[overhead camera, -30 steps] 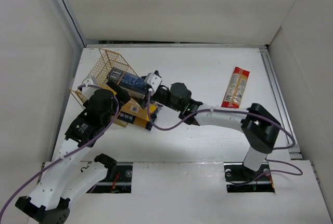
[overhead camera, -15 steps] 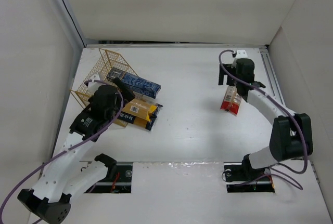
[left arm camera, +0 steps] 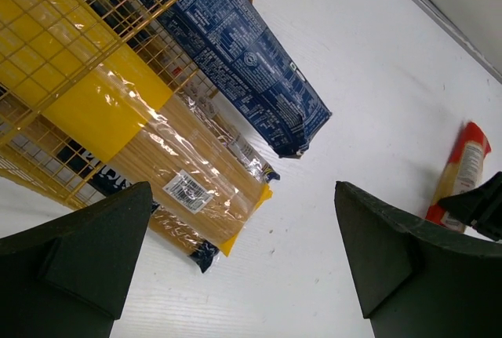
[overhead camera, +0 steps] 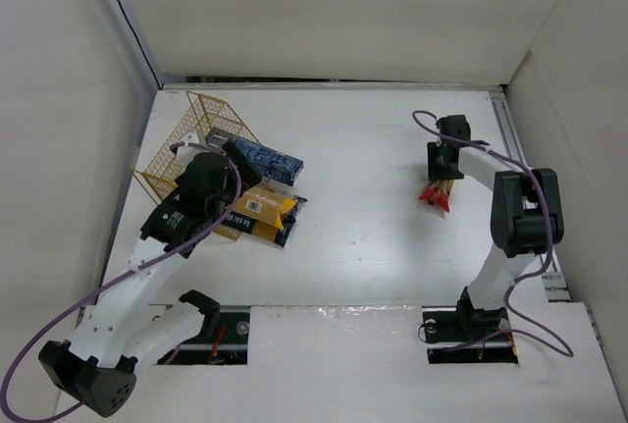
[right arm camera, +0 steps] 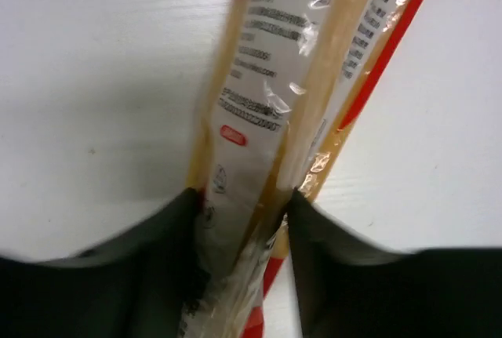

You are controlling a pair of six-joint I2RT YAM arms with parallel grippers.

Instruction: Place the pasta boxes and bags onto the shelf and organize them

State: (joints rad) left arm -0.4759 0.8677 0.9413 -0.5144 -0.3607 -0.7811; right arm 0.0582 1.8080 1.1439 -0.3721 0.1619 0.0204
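Right fingers [right arm camera: 182,236]: closed on the red-and-clear bag [right arm camera: 263,110] near its middle, one finger against each long side. This grip suits carrying a long narrow pack lengthwise.
Red-and-clear bag, position: far right of the surface [overhead camera: 373,246], well apart from the shelf [overhead camera: 196,129]. One end points toward the near edge. Whether it is lifted cannot be told.
Left fingers [left arm camera: 86,267]: spread fully wide and holding nothing, poised just beside the shelf's open side, above the packs there.
Packs at the shelf: the dark blue box [left arm camera: 243,63] and the yellow packs [left arm camera: 157,154] appear to lie with one end inside the mesh and the other jutting onto the surface. They are judged only partly stowed.
Edges: the side wall [overhead camera: 569,148] stands close beside the right arm, leaving little room on that side.
Open room: a broad bare strip of surface lies between the bag and the shelf, judged to be the natural route leftward.
Constraint: the projecting pack ends and the left arm crowd the shelf's mouth.
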